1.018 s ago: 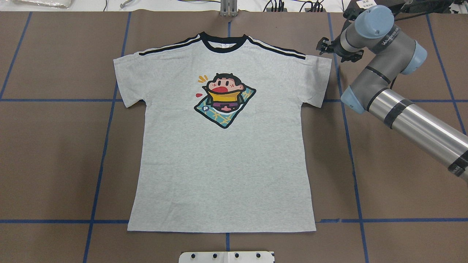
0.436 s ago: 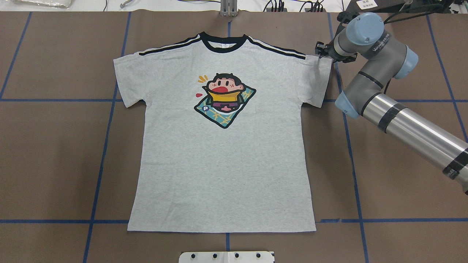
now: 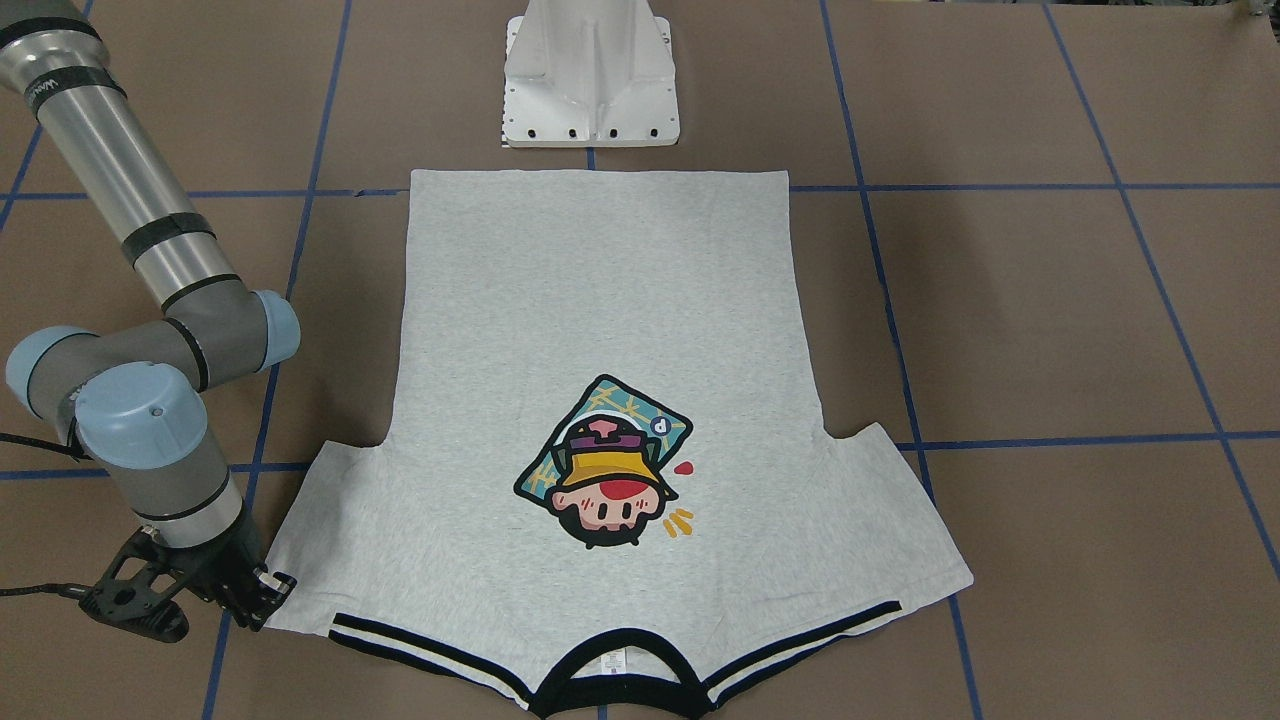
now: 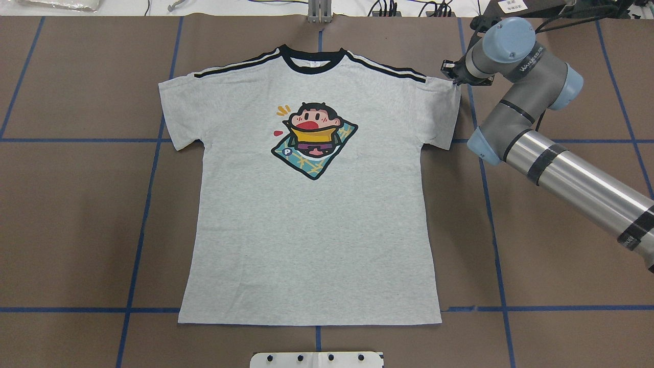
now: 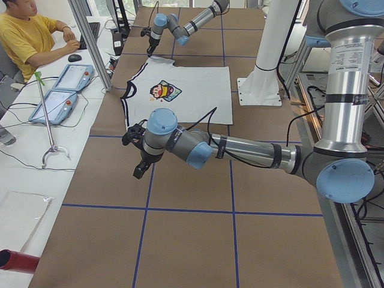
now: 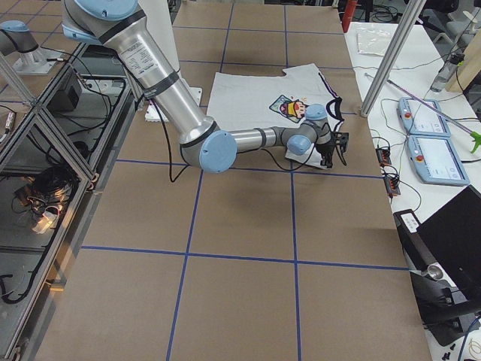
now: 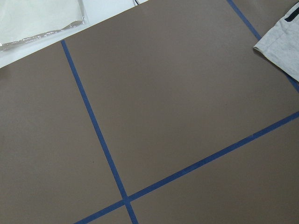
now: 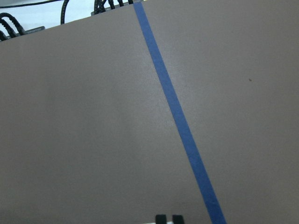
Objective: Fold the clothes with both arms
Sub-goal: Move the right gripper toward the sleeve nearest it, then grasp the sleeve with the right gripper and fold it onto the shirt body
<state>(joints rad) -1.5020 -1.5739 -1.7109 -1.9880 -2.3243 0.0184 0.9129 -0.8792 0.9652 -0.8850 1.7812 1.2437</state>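
Nearest the left-side camera, your left gripper (image 5: pixel 140 169) hung over bare table (image 5: pixel 192 204) at the middle left of that frame, well apart from the T-shirt (image 5: pixel 198 96). Only that view showed it, so I cannot tell you whether its fingers were spread or pressed together; its wrist camera caught just a sleeve corner (image 7: pixel 285 46) at the upper right edge, and elsewhere brown table crossed by blue tape lines (image 7: pixel 96 135).

Beyond it, the T-shirt lay flat and print-up on the table. In the overhead view the hem (image 4: pixel 309 321) sat at the bottom, just past the white base plate (image 4: pixel 317 359); the cartoon print (image 4: pixel 312 139) was above centre; the black collar (image 4: pixel 312 63) was at the top. So its long axis ran straight up the frame, collar pointing away from the robot, with both sleeves spread sideways.

Farthest off, at the upper right of the overhead frame, your right gripper (image 4: pixel 452 76) was down at the outer top corner of the sleeve (image 4: pixel 442 110) there. Its fingertips looked close together in its wrist view, but whether cloth sat between them I cannot tell.

I judge you were at the very start: no fold was made and no crease showed; every fold was left to do, and the left arm had yet to reach its own sleeve.
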